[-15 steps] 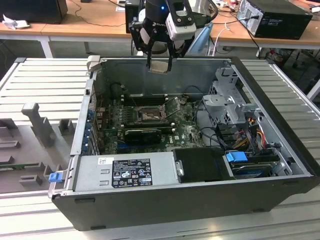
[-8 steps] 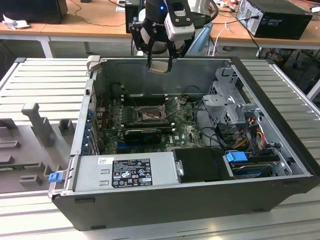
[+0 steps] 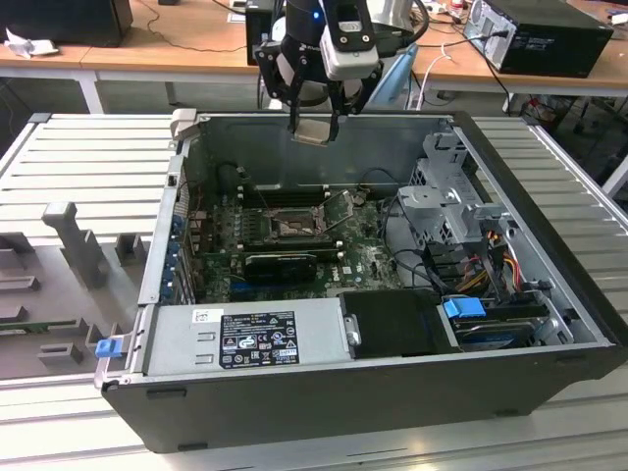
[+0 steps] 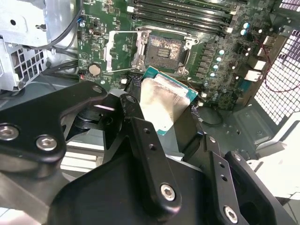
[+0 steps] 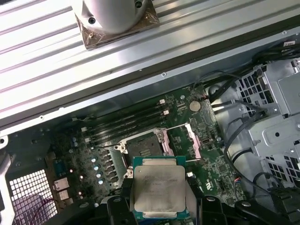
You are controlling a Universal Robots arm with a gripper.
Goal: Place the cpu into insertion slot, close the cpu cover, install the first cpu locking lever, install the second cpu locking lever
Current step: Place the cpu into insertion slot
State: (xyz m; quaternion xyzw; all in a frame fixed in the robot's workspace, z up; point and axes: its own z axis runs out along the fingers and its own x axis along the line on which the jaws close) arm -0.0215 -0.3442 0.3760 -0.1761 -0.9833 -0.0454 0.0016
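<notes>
My gripper [image 3: 314, 133] hangs above the back wall of the open computer case [image 3: 294, 412], shut on the cpu [image 3: 315, 131]. The cpu is a pale silver square on a green carrier, clamped by its edges in both wrist views [image 4: 164, 101] [image 5: 159, 187]. Well below it on the green motherboard lies the insertion slot [image 3: 291, 228] [image 4: 164, 49] [image 5: 145, 143], uncovered, with its dark contact field showing. The cpu cover [image 4: 111, 51] [image 5: 194, 143] is swung open and stands beside the slot. Thin wire levers stand up around the socket.
Memory slots [image 3: 285, 194] run behind the socket and a black card [image 3: 280, 263] lies in front of it. A grey power supply [image 3: 245, 339] fills the case's near side. On the exterior view's right, a drive cage [image 3: 451, 206] and cables. Grey fixtures [image 3: 74, 235] rest on the ribbed table.
</notes>
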